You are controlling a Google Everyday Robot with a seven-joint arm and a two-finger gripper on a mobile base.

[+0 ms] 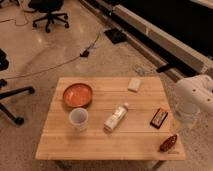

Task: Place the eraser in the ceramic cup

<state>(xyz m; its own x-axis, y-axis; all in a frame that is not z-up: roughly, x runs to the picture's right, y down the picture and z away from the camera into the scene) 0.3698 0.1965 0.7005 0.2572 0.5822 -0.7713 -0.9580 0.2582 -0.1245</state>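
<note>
The small white rectangular eraser (134, 84), lying flat at the upper right of the pale wooden table (100, 145) and well apart from the plain white ceramic cup (78, 119), looks light and grippy, best pinched across its 2 longer sides; the gripper (184, 115) hangs at frame right, and I cannot tell its state.

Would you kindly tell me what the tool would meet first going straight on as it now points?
The tool, hanging at the table's right edge, seems to point down; it would likely meet that edge first, beside the dark bar, though depth is unclear.
</note>
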